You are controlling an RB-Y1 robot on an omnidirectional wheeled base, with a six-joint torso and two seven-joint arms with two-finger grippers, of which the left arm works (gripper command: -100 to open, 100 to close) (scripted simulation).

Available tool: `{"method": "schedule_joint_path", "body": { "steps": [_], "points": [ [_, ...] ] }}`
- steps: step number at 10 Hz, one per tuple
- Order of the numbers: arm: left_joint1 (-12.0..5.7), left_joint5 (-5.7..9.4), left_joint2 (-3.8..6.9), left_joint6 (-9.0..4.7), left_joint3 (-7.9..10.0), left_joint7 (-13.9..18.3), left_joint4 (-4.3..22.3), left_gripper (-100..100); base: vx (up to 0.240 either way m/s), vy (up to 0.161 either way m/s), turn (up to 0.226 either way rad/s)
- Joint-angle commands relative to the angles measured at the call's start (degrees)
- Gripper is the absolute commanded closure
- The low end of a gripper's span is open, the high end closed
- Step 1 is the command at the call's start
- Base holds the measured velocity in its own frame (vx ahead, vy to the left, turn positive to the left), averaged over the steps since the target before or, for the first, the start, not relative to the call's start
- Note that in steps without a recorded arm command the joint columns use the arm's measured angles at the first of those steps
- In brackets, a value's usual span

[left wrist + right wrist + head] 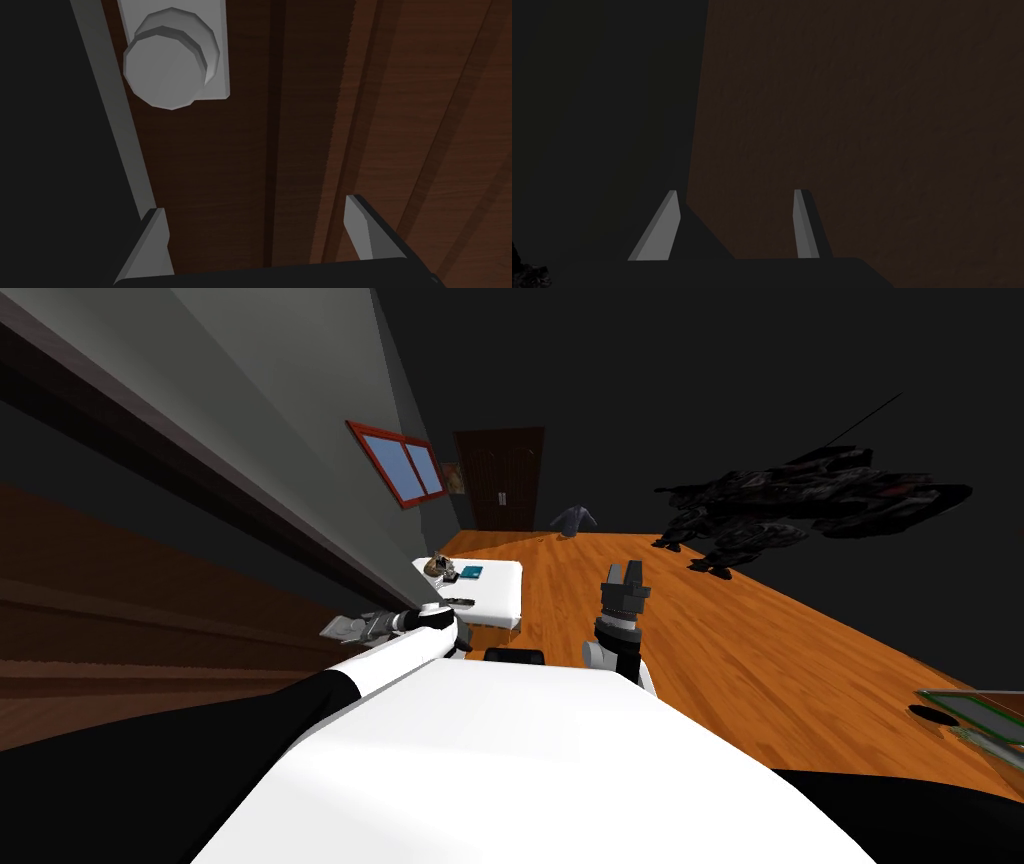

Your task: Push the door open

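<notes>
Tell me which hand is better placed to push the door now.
Left. The left hand is open, facing the dark brown door close up, beside its grey knob. The right hand points out over the wooden floor, away from the door.

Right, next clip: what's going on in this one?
The robot stands beside a dark brown wooden door and has its left gripper pointed at the panel, fingers open and holding nothing. The light grey round knob lies beyond the fingertips and is not gripped. I cannot tell whether the fingers touch the wood. The right gripper is held out in front over the orange wood floor, also open and empty.
</notes>
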Motion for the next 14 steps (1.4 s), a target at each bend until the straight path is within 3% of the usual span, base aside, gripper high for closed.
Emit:
{"method": "schedule_joint_path", "body": {
  "steps": [1, 6, 8, 9, 10, 14],
  "points": [
    [0.26, 0.12, 1.66, -0.19, -1.15, 0.19, -1.22, -100, -0.048, 0.02, -0.009],
    [0.26, 0.12, 1.66, -0.19, -1.15, 0.19, -1.22, -100, -0.007, 0.013, 0.023],
    [1.81, 0.62, 2.86, -0.82, -2.67, 0.73, -0.96, -100, -0.108, 0.147, 0.014],
    [2.44, 0.86, 2.7, -1.15, -2.19, 1.01, -0.77, -100, -0.133, 0.204, -0.027],
    [2.94, 1.14, 1.85, -1.52, -0.56, 1.33, -0.5, -100, -0.098, 0.186, -0.079],
    [2.86, 1.46, -0.29, -1.98, 3.26, 1.71, 0.03, -100, 0.035, 0.097, -0.035]
  ]
}}
